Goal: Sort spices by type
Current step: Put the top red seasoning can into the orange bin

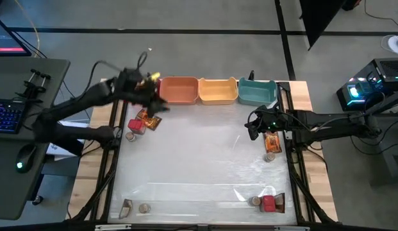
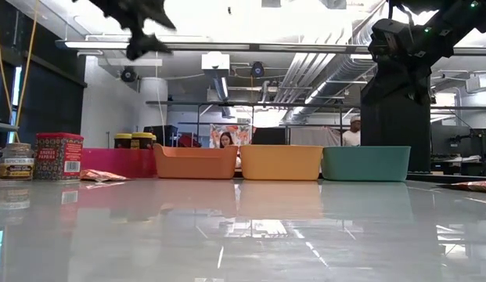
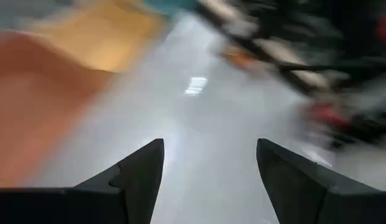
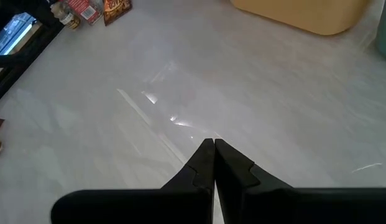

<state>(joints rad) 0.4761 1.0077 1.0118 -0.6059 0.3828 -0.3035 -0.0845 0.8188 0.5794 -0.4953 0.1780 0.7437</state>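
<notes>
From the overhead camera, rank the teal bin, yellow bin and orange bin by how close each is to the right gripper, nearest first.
Measured from the right gripper, which is over the table's right side with its fingers shut:
1. Teal bin: back edge, rightmost of the three, almost straight behind the gripper.
2. Yellow bin: back edge, in the middle.
3. Orange bin: back edge, leftmost of the three, beside the left arm.
</notes>
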